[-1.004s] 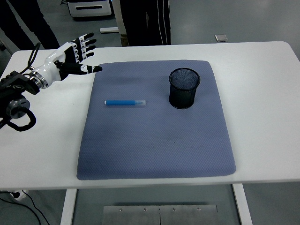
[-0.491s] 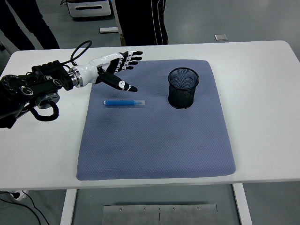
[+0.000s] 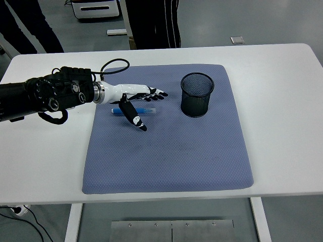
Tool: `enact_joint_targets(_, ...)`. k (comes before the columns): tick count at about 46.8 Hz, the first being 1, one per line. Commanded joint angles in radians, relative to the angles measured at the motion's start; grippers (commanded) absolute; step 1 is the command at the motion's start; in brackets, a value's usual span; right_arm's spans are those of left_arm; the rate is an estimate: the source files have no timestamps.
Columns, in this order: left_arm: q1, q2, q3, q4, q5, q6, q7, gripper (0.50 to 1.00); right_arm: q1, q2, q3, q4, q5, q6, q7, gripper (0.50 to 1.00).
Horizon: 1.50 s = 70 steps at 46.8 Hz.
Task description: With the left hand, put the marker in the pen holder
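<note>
A blue marker (image 3: 145,110) with a pale cap end lies flat on the blue-grey mat (image 3: 169,146), left of centre. My left hand (image 3: 143,102) hovers right over it, fingers spread along the marker's far side and thumb stretched out on the near side; it holds nothing and hides part of the marker. The black mesh pen holder (image 3: 198,95) stands upright on the mat, a short way to the right of the hand. My right arm does not show.
The mat covers the middle of the white table (image 3: 282,101). People in dark clothes (image 3: 151,22) stand behind the table's far edge. A grey base plate (image 3: 171,231) shows on the floor below the near edge.
My left arm has swung in from the table's far left corner to the right and nearer, until the open hand is over the marker. The marker and holder have not moved.
</note>
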Motion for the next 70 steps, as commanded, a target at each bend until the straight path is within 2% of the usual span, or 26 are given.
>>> enact_joint_targets(1,0.001,-0.002,0.035,0.006,-0.001,0.007,0.052,1.000,-0.001,0.000,0.000,0.000,0.000,0.000,0.000,1.000)
enact_joint_targets(9,-0.001,-0.004,0.037,0.035,-0.003,0.012,0.061,1.000,-0.001,0.000,0.000,0.000,0.000,0.000,0.000,1.000)
enact_joint_targets(13,-0.013,-0.008,0.037,0.040,-0.001,0.067,0.061,1.000,0.000,0.000,0.000,0.000,0.000,0.000,0.000,1.000)
enact_joint_targets(16,-0.013,-0.011,0.037,0.038,-0.001,0.076,0.063,1.000,0.000,0.000,0.000,0.000,0.000,0.000,0.000,1.000)
enact_joint_targets(19,-0.013,-0.017,0.037,0.037,-0.001,0.076,0.069,1.000,0.000,0.000,0.000,0.000,0.000,0.000,0.000,1.000)
enact_joint_targets(25,-0.016,-0.025,0.035,0.038,0.000,0.076,0.118,1.000,0.000,0.000,0.000,0.000,0.000,0.000,0.000,1.000)
enact_joint_targets(43,-0.036,-0.043,0.034,0.038,0.106,0.075,0.120,1.000,0.000,0.000,0.000,0.000,0.000,0.000,0.000,1.000)
enact_joint_targets(50,-0.039,-0.043,0.034,0.040,0.206,0.073,0.120,1.000,-0.001,0.000,0.000,0.000,0.000,0.000,0.000,1.000)
enact_joint_targets(61,-0.039,-0.045,0.034,0.043,0.232,0.073,0.120,1.000,-0.001,0.000,0.000,0.000,0.000,0.000,0.000,1.000)
enact_joint_targets(66,-0.041,-0.045,0.034,0.043,0.249,0.073,0.120,0.947,0.000,0.000,0.000,0.000,0.000,0.000,0.000,1.000)
enact_joint_targets(70,-0.039,-0.045,0.035,0.044,0.250,0.073,0.120,0.924,-0.001,0.000,0.000,0.000,0.000,0.000,0.000,1.000)
